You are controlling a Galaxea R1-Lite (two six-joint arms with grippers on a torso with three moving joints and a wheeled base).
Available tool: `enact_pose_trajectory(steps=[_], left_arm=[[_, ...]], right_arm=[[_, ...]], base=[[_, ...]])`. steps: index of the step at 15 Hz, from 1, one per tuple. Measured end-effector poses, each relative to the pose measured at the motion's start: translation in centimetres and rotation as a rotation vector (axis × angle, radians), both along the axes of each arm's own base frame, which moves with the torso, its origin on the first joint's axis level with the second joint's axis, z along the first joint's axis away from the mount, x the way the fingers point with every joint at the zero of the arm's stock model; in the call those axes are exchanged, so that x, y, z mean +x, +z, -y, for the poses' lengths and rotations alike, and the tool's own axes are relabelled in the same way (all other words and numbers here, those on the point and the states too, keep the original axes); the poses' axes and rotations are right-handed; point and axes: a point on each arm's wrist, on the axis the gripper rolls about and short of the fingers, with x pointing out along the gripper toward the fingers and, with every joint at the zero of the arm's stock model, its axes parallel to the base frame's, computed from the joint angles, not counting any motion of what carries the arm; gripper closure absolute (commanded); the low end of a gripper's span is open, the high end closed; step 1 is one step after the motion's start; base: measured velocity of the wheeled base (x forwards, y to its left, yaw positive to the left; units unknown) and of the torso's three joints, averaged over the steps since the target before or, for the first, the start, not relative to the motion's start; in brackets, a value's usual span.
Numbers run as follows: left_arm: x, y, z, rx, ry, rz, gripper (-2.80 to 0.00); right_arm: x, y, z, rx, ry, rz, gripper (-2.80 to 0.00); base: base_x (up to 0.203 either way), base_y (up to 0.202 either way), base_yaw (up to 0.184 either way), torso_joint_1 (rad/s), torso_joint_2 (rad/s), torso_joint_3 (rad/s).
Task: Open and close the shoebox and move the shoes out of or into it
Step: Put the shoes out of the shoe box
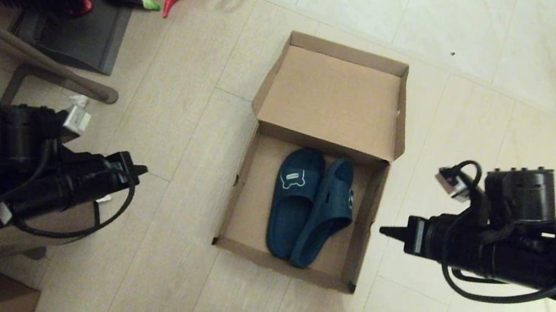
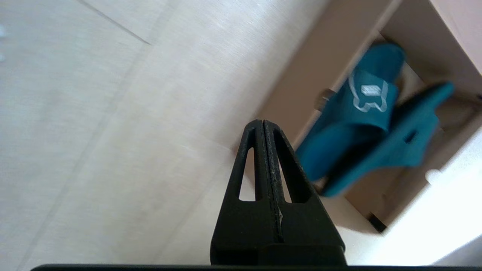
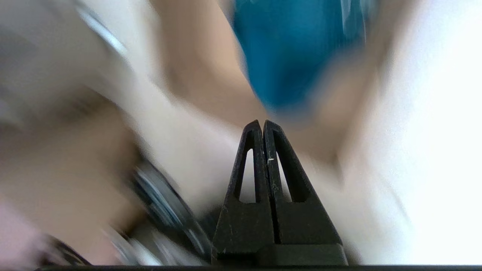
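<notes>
Between both closed hands, shoes (image 1: pixel 310 208) lie inside the shoebox (image 1: pixel 255 197).

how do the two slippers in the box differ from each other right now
The left slipper lies flat, sole down, its pale strap mark facing up. The right slipper is tipped on its side, leaning against the left one, with its mark barely visible. Both are dark teal and lie inside the open shoebox.

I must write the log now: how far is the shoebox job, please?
Done: the shoebox lies open, lid flap folded back, and both shoes lie inside, one leaning on the other. In hand: nothing; the left end effector and right end effector are shut and empty, one on each side of the box. Left: either lifting the shoes out or closing the lid.
</notes>
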Motion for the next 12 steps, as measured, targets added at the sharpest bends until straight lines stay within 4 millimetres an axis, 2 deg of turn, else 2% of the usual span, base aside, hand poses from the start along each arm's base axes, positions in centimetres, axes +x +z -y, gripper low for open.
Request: enact_pose_trajectory(steps=[3, 5, 7, 9, 12], left_arm=[[-1.6, -1.2, -1.6, 0.03, 0.047, 0.051, 0.0], [-2.5, -1.5, -2.0, 0.057, 0.076, 0.085, 0.0], [-3.0, -1.1, -2.1, 0.059, 0.086, 0.117, 0.0], [-3.6, -0.7, -2.1, 0.056, 0.087, 0.135, 0.0], [-4.5, -0.7, -2.2, 0.052, 0.089, 0.136, 0.0]], right_arm=[[-0.3, -3.0, -3.6, -0.17, -0.017, -0.098, 0.0], [0.7, -4.8, -6.0, -0.215, -0.034, -0.083, 0.0], [2.5, -5.6, -8.3, -0.203, -0.089, -0.026, 0.0], [4.1, -6.9, -9.7, -0.207, -0.132, -0.019, 0.0], [5.4, -8.7, -10.8, -0.204, -0.17, -0.048, 0.0]], base=[[0.0, 0.0, 0.0, 0.0, 0.0, 0.0], [0.0, 0.0, 0.0, 0.0, 0.0, 0.0], [0.0, 0.0, 0.0, 0.0, 0.0, 0.0], [0.0, 0.0, 0.0, 0.0, 0.0, 0.0], [0.0, 0.0, 0.0, 0.0, 0.0, 0.0]])
